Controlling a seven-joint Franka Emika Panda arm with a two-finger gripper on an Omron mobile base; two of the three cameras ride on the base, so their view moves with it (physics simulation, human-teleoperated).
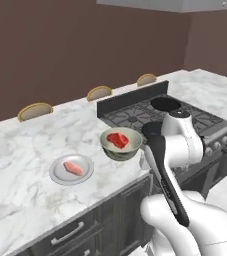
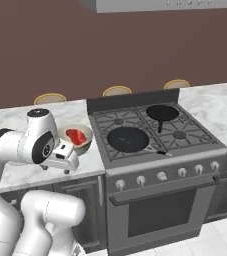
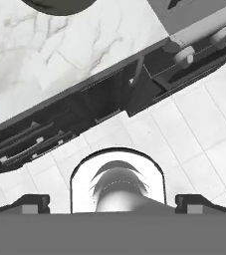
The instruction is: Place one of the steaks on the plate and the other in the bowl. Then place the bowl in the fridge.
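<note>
1. A black stove (image 2: 150, 132) stands to the right of the marble counter (image 1: 20, 150). A large dark pan (image 2: 127, 138) sits on its near left burner and a smaller black pan (image 2: 161, 113) on the far right one.
2. Three yellow-rimmed discs (image 1: 35, 111) stand along the counter's far edge against the brown wall (image 1: 60, 45).
3. The robot's own white forearm rises in front of the counter edge, just right of the bowl (image 1: 121, 143) in the left base view, and partly covers the stove's near left corner.
4. The bowl stands on the counter near the stove's left side, with the bright red steak (image 1: 117, 139) inside it.
5. The grey plate (image 1: 71, 169) lies left of the bowl, closer to the counter's near edge, with the paler pink steak (image 1: 73, 168) on it.
6. The gripper (image 3: 112, 203) points down over the white tiled floor (image 3: 194, 129) in front of the dark lower cabinets (image 3: 59, 124), its two tips far apart and nothing between them.
7. Bowl and plate lie on the counter above and beyond the gripper, well apart from it.
8. A grey hood (image 2: 160, 5) hangs over the stove.
</note>
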